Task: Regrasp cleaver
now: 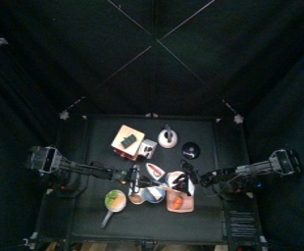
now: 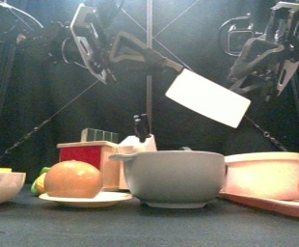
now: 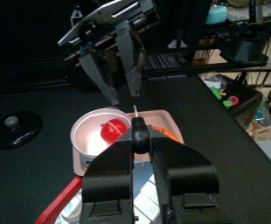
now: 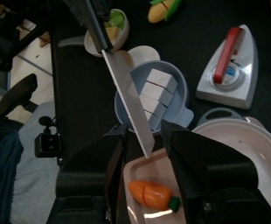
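Observation:
The cleaver (image 2: 206,97) hangs in the air above the table's middle, its broad pale blade tilted down to the right. My left gripper (image 3: 138,144) is shut on its black handle; in the left wrist view the blade (image 3: 135,114) shows edge-on as a thin line. In the front view the left gripper (image 2: 114,53) is at upper left. My right gripper (image 4: 148,150) is open with the blade (image 4: 124,83) running between its jaws without touching them. It also shows in the front view (image 2: 256,63) and the left wrist view (image 3: 117,83), fingers spread by the blade's tip.
Under the cleaver stand a grey bowl (image 2: 176,177) with white cubes, a pink tray (image 3: 86,149) with a carrot (image 4: 149,192), and a white bowl (image 2: 261,174). A red block (image 2: 95,154), a plate with fruit (image 2: 72,178), an iron (image 4: 225,61) and a black disc (image 3: 16,127) lie around.

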